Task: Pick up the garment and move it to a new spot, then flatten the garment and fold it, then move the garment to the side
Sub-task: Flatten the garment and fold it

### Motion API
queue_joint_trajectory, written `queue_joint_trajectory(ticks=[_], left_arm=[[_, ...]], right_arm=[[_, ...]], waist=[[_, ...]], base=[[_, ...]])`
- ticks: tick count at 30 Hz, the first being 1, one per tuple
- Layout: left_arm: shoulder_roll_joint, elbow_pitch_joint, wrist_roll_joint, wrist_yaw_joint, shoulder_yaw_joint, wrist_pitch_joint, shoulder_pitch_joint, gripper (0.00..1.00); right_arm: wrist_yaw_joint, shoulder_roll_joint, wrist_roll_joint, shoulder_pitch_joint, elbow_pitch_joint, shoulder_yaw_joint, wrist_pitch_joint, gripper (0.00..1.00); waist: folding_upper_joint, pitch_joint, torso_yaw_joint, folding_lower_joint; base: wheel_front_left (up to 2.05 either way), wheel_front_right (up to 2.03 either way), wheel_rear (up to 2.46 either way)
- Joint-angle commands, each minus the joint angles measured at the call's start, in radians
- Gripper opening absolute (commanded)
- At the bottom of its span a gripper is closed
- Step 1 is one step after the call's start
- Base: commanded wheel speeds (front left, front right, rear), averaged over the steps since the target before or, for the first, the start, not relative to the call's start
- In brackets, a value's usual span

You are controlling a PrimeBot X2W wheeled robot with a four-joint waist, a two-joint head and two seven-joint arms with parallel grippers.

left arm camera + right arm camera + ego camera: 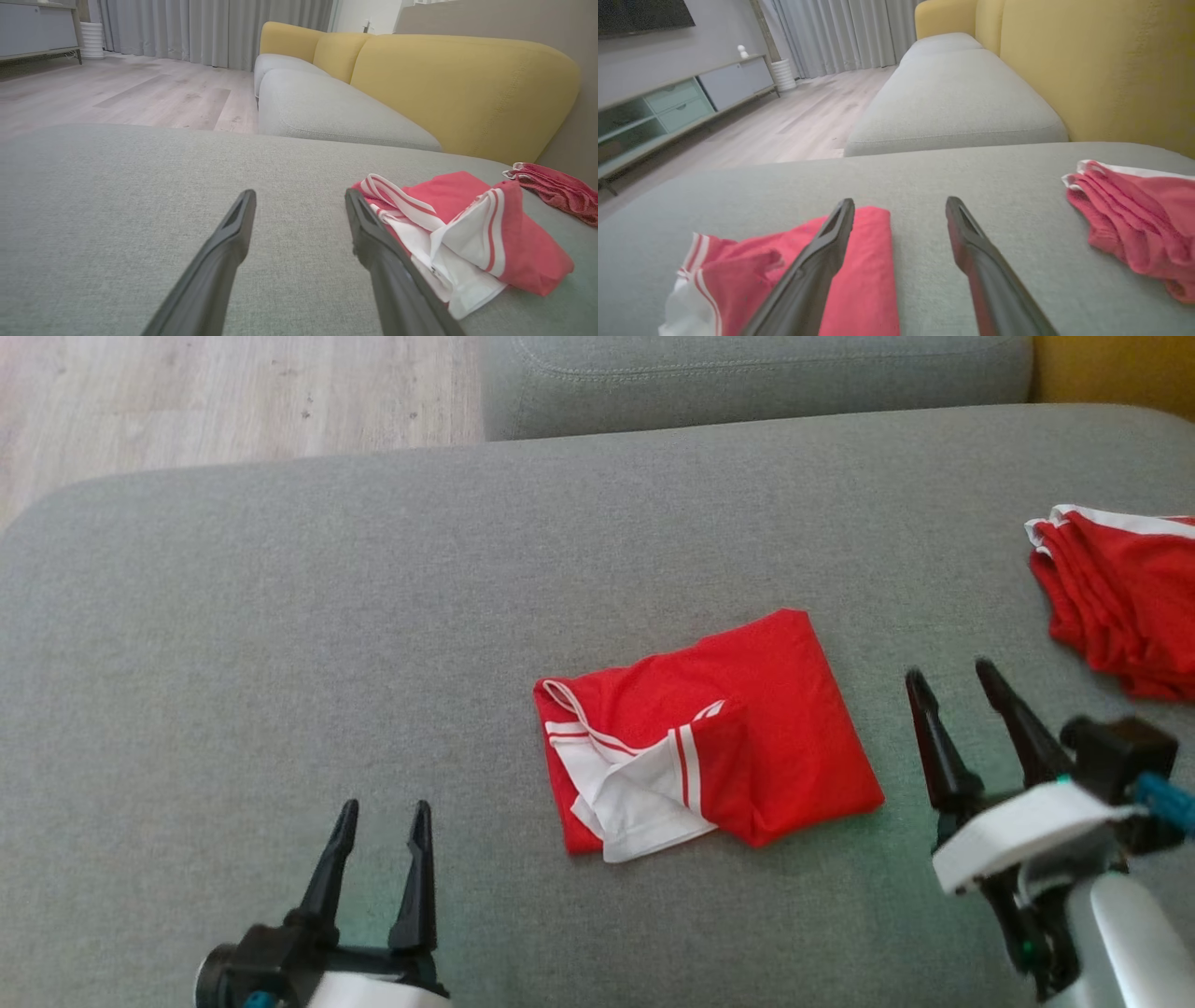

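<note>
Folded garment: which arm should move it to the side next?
Probably right. The open right gripper sits close beside the folded garment, between it and the red pile at the side. The open left gripper stands farther off, on the opposite side.

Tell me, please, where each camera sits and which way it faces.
Head: above, looking down on the sofa and folded garment; left end effector and right end effector show.
Left wrist: low over the sofa, facing curtains, garment at right; own fingers.
Right wrist: low, facing curtains, garment at left; own fingers.
All share the garment and red pile.
</note>
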Motion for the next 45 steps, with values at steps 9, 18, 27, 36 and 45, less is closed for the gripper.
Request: queue_joint_trajectory(ticks=[9,18,27,36,45], left_arm=[[-0.003,-0.03,0.001,-0.004,0.03,-0.01,-0.035,1.0],[-0.003,-0.03,-0.019,0.008,0.001,-0.01,-0.051,1.0],[-0.003,-0.027,-0.032,0.018,-0.003,-0.01,-0.046,1.0],[-0.003,-0.028,-0.042,0.026,0.006,-0.01,-0.033,1.0],[-0.003,-0.014,-0.029,0.023,0.028,-0.01,0.001,1.0]], right_arm=[[-0.001,-0.05,0.037,-0.08,0.098,0.11,-0.025,0.0],[-0.001,-0.088,0.041,-0.223,0.321,0.369,0.028,0.0],[-0.001,-0.049,0.105,-0.247,0.347,0.596,-0.006,0.0],[-0.001,-0.036,0.147,-0.247,0.289,0.756,0.002,0.0],[-0.001,-0.08,0.049,-0.152,0.239,0.423,-0.149,1.0]], waist=[[-0.0001,0.008,0.035,0.0001],[-0.0001,0.038,0.1,0.0001],[-0.0001,0.024,0.139,0.0001],[-0.0001,-0.018,0.118,0.0001],[-0.0001,-0.083,0.09,0.0001]], base=[[0.0,0.0,0.0],[0.0,0.0,0.0],[0.0,0.0,0.0],[0.0,0.0,0.0],[0.0,0.0,0.0]])
